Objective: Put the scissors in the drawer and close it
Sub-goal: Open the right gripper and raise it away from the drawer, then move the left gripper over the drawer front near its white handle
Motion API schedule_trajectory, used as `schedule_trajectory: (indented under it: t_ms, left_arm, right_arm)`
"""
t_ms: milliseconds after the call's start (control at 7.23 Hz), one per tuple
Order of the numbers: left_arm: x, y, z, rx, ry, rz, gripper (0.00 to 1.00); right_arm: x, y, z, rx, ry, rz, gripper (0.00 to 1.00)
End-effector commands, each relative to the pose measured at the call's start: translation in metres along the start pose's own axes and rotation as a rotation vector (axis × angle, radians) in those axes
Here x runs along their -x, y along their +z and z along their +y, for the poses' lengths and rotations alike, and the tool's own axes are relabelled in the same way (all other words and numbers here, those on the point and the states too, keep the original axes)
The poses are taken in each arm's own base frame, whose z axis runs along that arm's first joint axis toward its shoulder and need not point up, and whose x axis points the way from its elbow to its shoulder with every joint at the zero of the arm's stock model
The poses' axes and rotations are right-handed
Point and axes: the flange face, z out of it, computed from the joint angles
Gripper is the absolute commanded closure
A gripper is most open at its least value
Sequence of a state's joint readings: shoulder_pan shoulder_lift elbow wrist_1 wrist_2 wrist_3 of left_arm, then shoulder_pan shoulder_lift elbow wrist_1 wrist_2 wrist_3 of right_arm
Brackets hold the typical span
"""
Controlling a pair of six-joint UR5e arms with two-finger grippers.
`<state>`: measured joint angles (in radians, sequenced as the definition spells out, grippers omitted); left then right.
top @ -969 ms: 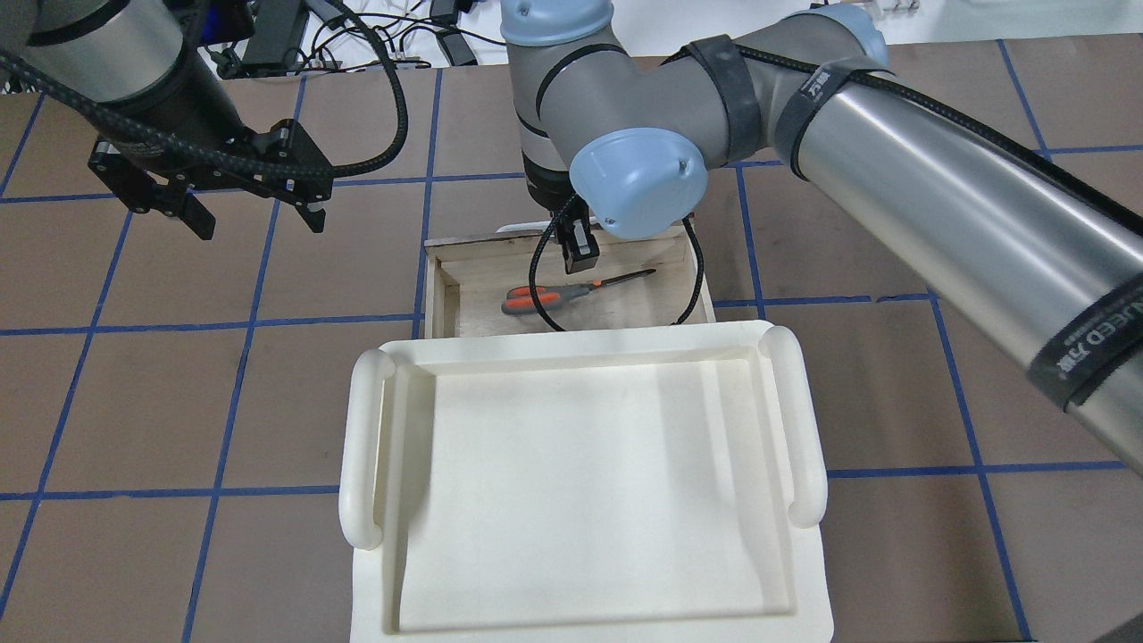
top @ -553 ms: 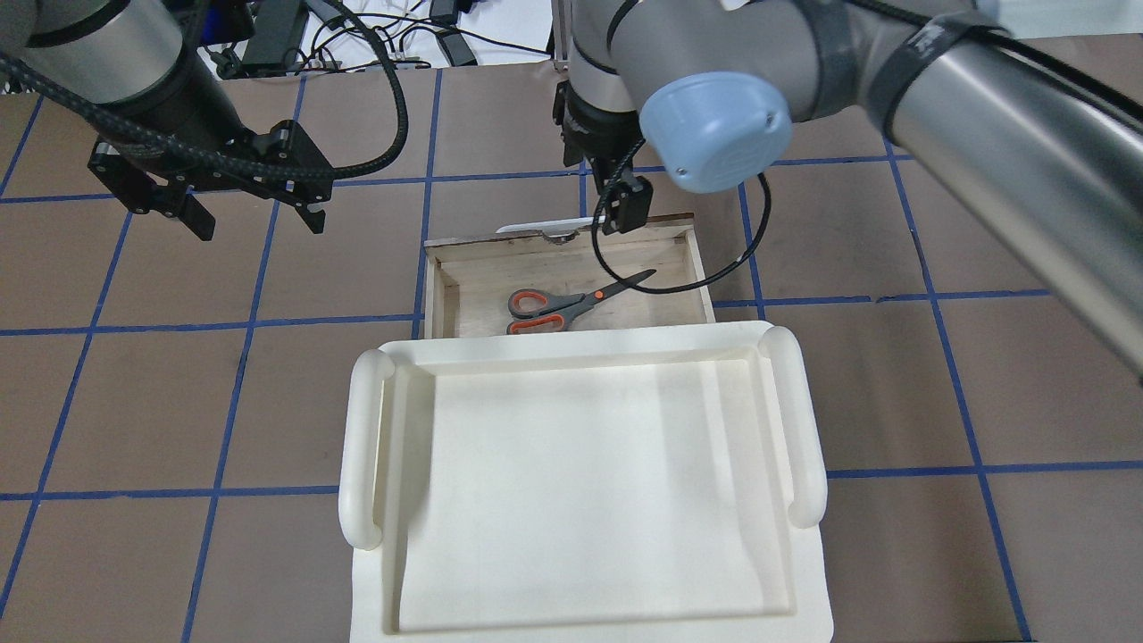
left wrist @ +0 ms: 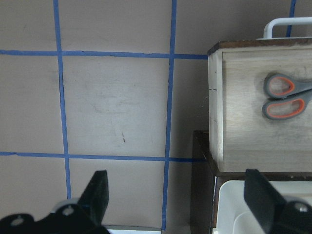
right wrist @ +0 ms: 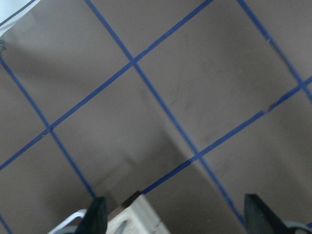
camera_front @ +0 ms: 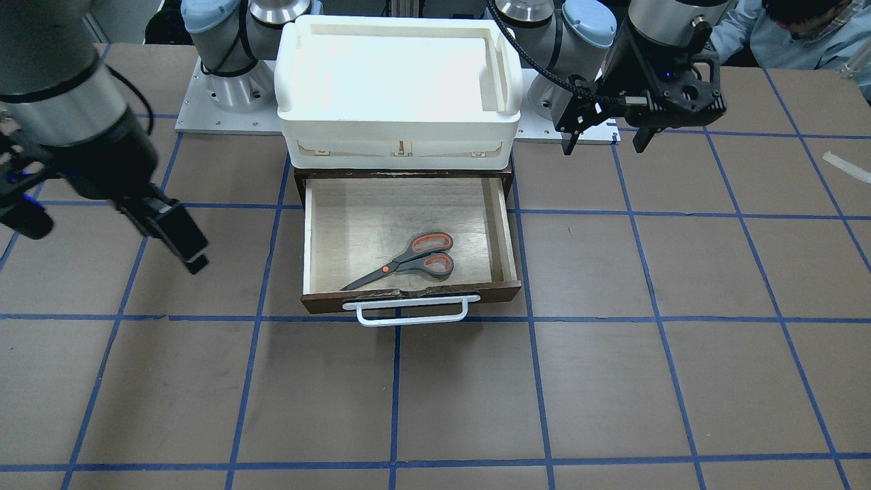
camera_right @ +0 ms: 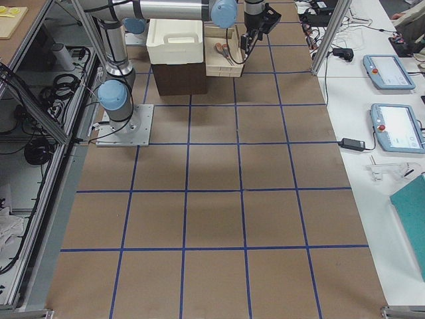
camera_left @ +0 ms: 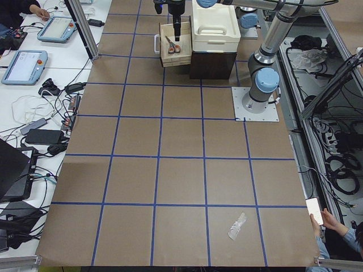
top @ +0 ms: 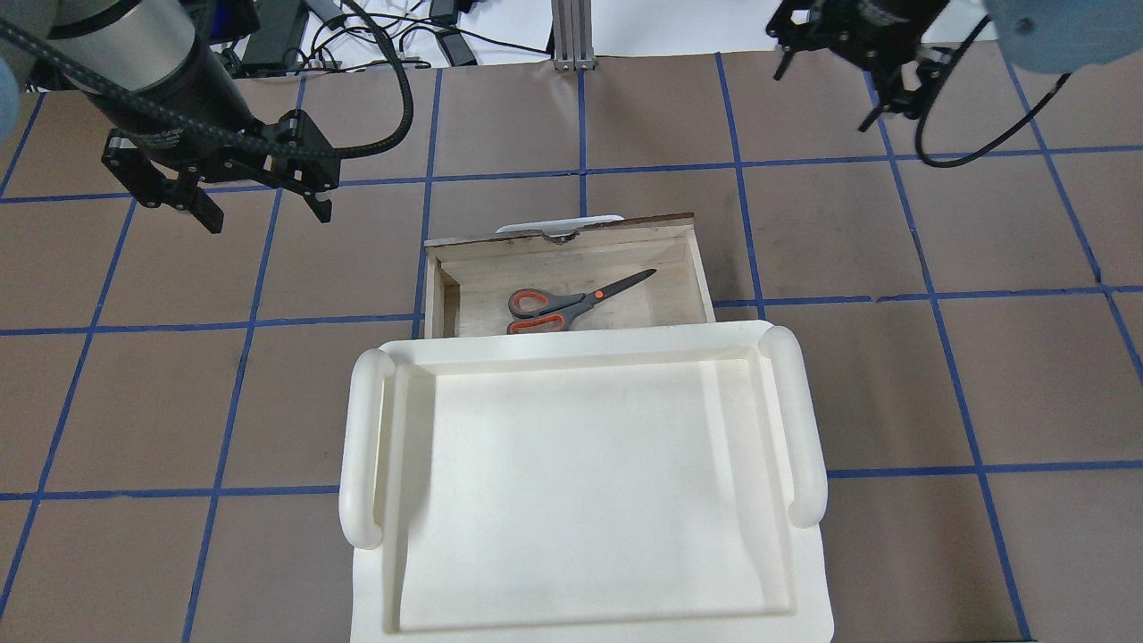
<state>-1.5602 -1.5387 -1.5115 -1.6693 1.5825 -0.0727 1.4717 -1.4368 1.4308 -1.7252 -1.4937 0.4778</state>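
The scissors (camera_front: 410,258) lie flat in the open drawer (camera_front: 408,297), handles towards the tray, blades towards the white bar handle (camera_front: 406,314). They also show in the overhead view (top: 571,300) and the left wrist view (left wrist: 285,95). My left gripper (top: 266,217) is open and empty, hovering above the table beside the drawer (top: 563,243); it also shows in the front view (camera_front: 604,145). My right gripper (top: 823,98) is open and empty, high over the table far from the drawer; in the front view (camera_front: 194,262) it hangs beside the drawer.
A white plastic tray (top: 357,446) sits on top of the dark cabinet (camera_left: 212,63) that holds the drawer. An aluminium post (top: 564,31) and cables stand at the table's far edge. A crumpled bit of plastic (camera_left: 238,225) lies far off on the table.
My right gripper has let go of the scissors, risen out of the drawer and swung away to the far right. The scissors stay lying in the drawer. The left gripper has barely moved.
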Motion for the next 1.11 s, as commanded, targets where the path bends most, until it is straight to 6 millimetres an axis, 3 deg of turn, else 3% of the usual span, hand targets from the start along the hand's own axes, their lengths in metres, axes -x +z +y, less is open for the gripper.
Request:
schedule_trajectory:
  t_ms: [0, 138, 277, 415, 553, 830, 969]
  left_arm:
    - [-0.003, 0.009, -0.018, 0.007, -0.018, 0.000, 0.00]
    - [-0.007, 0.009, -0.031, 0.008, -0.012, -0.001, 0.00]
    - [-0.015, 0.015, -0.044, 0.017, -0.001, -0.002, 0.00]
    - [-0.023, 0.018, -0.055, 0.019, 0.007, -0.007, 0.00]
    - [-0.030, 0.018, -0.073, 0.013, -0.011, -0.007, 0.00]
    - [-0.074, 0.034, -0.108, 0.005, -0.043, -0.005, 0.00]
    - [-0.097, 0.053, -0.127, -0.012, -0.040, -0.005, 0.00]
  right_arm:
    - [-0.072, -0.021, -0.026, 0.036, -0.201, 0.063, 0.00]
    - [-0.067, -0.021, -0.015, 0.062, -0.286, 0.061, 0.00]
    - [-0.041, -0.015, 0.010, 0.078, -0.371, 0.055, 0.00]
    - [-0.027, -0.007, 0.022, 0.083, -0.400, 0.063, 0.00]
    - [-0.025, -0.006, 0.024, 0.085, -0.405, 0.056, 0.00]
    - [-0.002, -0.004, 0.049, 0.091, -0.469, 0.078, 0.00]
    - [0.009, -0.001, 0.064, 0.081, -0.518, 0.147, 0.00]
